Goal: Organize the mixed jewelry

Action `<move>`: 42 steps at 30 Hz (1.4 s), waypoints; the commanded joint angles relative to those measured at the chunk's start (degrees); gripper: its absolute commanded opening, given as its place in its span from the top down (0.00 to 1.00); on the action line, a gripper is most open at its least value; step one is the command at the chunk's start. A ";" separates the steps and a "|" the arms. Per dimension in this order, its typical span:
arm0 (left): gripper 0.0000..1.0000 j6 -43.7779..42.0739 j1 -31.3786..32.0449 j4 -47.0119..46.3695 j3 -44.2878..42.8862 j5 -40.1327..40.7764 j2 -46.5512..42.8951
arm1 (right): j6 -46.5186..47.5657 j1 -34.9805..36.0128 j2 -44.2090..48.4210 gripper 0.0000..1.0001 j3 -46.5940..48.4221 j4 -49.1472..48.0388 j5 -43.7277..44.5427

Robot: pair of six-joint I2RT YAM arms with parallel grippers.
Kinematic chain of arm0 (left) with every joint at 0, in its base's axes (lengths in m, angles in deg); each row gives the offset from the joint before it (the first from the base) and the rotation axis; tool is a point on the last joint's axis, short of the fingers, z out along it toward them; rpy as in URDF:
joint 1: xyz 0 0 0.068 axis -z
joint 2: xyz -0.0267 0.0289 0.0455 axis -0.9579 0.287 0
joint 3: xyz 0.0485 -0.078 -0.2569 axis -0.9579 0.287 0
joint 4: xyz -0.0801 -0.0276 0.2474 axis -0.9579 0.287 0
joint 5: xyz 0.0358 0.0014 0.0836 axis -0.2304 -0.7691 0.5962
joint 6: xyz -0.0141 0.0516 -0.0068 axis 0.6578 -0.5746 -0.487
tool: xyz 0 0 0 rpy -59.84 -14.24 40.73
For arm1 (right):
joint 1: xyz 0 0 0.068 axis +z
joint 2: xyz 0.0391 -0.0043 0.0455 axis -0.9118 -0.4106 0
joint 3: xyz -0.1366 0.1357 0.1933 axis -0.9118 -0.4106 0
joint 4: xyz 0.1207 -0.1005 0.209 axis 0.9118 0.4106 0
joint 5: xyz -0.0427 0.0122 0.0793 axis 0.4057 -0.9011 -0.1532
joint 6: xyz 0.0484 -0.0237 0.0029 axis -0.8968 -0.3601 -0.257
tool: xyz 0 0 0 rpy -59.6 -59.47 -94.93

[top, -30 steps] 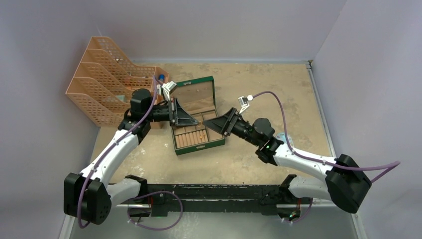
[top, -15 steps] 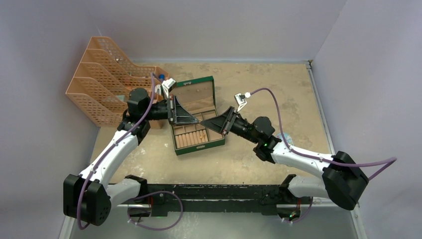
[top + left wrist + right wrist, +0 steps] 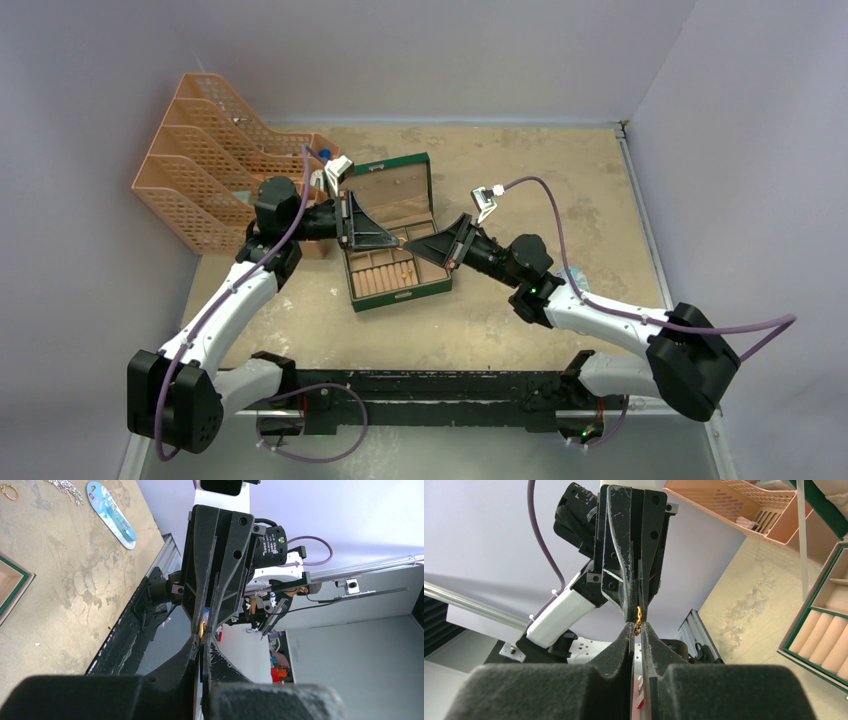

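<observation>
The left tool (image 3: 202,642) is pressed together, pinching a tiny gold ring (image 3: 201,628) by its edge at the very tips. The ring looks light, stiff and slippery, so it is best pinched flat across the band. Tip to tip opposite, the right tool (image 3: 638,630) stands nearly together at the ring's far edge; whether it grips cannot be told.

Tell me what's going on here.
A mid-air handover above the open green box with tan compartments. The left hand is shut on a small gold ring. The right hand meets it tip to tip, apparently pinching the same ring. Another gold ring and a silvery chain tangle lie on the tan tabletop.
</observation>
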 commanded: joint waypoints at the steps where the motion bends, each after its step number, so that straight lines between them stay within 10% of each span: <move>1: 1.00 -0.04 -0.28 -2.49 0.25 -0.85 -1.32 | -0.93 0.33 0.17 0.91 1.56 -4.48 -0.51; 7: 0.99 -1.77 -0.28 -0.73 0.72 0.82 -2.44 | -0.84 0.35 -0.20 1.00 1.49 -3.07 0.52; 15: 0.44 -15.84 -0.28 19.72 -1.13 19.91 -9.33 | 10.17 0.35 0.55 1.00 6.18 15.30 2.25; 25: 0.41 -32.14 -0.28 42.80 -8.61 53.47 -12.16 | 28.32 6.54 -10.02 1.00 26.22 53.69 20.52; 42: 0.41 -34.07 -0.28 43.79 -5.35 64.99 -14.99 | 26.38 14.30 -31.78 1.00 47.95 83.25 36.40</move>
